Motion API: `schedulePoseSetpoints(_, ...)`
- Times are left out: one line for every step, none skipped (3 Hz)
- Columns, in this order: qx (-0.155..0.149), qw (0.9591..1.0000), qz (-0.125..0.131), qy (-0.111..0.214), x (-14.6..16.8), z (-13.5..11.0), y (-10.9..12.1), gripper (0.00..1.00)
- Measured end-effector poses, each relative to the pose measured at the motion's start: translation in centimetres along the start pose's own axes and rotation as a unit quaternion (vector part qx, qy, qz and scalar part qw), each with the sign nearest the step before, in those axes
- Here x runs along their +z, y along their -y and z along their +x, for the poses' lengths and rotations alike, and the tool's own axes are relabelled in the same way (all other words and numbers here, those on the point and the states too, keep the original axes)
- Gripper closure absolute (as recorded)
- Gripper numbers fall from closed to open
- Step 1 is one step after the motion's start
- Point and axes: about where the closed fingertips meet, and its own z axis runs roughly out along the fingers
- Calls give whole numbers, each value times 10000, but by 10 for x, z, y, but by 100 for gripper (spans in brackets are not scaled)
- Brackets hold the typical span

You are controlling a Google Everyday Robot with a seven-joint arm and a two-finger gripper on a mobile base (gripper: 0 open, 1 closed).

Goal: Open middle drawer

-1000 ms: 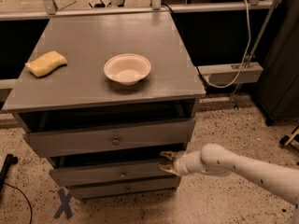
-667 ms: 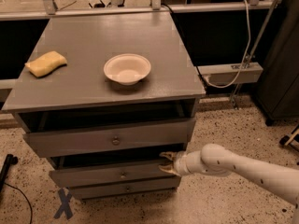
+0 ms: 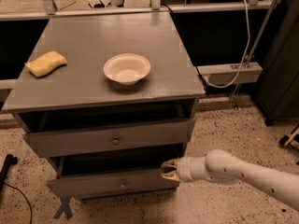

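The grey cabinet [image 3: 107, 97] has its middle drawer [image 3: 93, 185] pulled well out, a dark gap showing above its low front and small round knob [image 3: 124, 185]. My gripper [image 3: 168, 170] sits at the upper right corner of that front, its tan fingers [image 3: 169, 163] closed over the top edge. The white arm reaches in from the lower right. The top drawer [image 3: 74, 143] stands slightly out above. The lowest drawer is hidden under the middle one.
A white bowl [image 3: 127, 69] and a yellow sponge [image 3: 46, 63] rest on the cabinet top. A white cable and wall box [image 3: 229, 73] are at the right. A blue X mark [image 3: 63, 208] lies on the speckled floor by the cabinet.
The middle drawer has slid further out toward the camera with my gripper at its right corner. It now covers the lowest drawer's front.
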Motion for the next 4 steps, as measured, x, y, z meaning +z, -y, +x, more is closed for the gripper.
schedulePoseSetpoints(0, 10000, 0, 0, 0, 0, 0, 100)
schedulePoseSetpoints(84, 10000, 44, 16, -12, -3, -13, 100)
schedulePoseSetpoints(84, 10000, 44, 16, -12, -3, -13, 85)
schedulePoseSetpoints(187, 9998, 93, 30, -20, -3, -23, 54)
